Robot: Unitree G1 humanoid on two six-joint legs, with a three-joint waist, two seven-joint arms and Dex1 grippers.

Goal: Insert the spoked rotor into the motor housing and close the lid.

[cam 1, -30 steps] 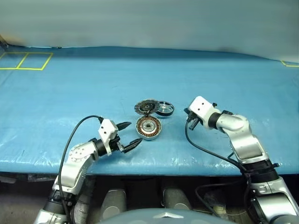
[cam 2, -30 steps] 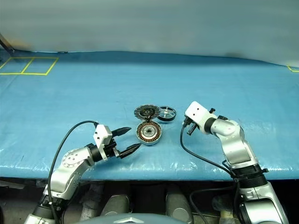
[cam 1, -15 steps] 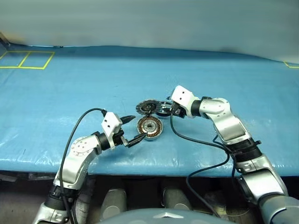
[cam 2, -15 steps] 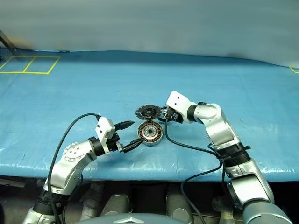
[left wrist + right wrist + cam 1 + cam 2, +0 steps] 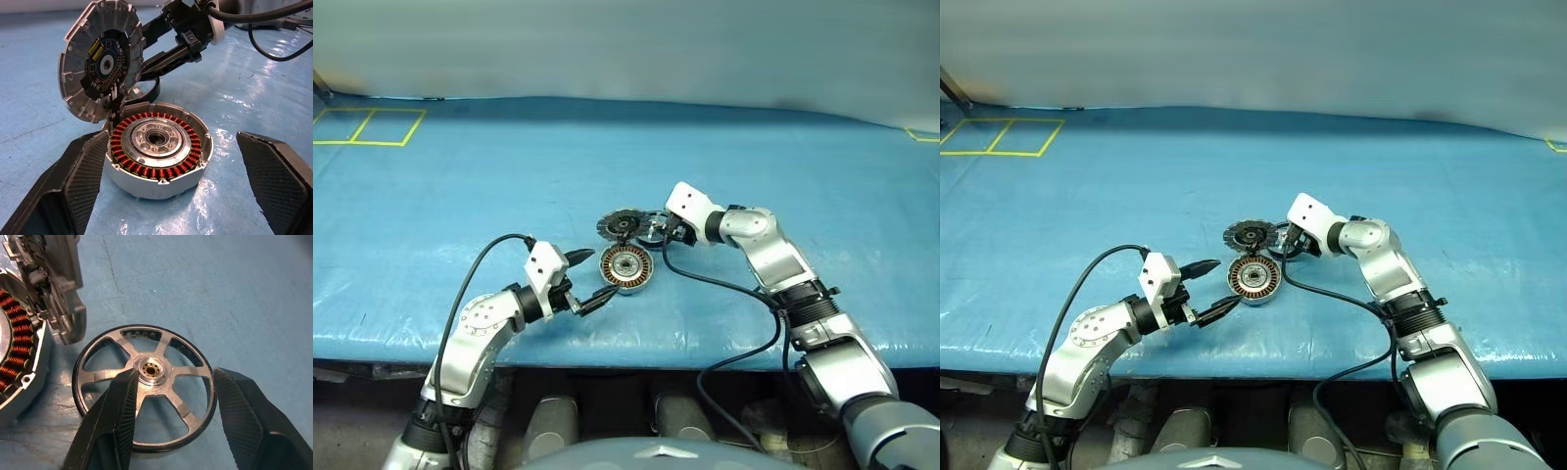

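Blue sheeting covers the counter [image 5: 509, 176], with yellow tape squares [image 5: 367, 125] at its far left corner and a pale wall behind. Near the front edge the motor housing [image 5: 625, 267] lies just beyond the left gripper's [image 5: 588, 279] wide-open fingers, the lid [image 5: 619, 224] hinged up behind it. The right gripper's [image 5: 171, 401] parted fingers straddle the spoked rotor [image 5: 146, 382], which lies flat beside the lid.

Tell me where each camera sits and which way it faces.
Head views: from the head, forward and down over the blue table; both arms show.
Left wrist view: along the left fingers, open beside the motor housing; lid tilted up.
Right wrist view: along the right fingers, apart over the spoked rotor.
Both wrist views share the housing.
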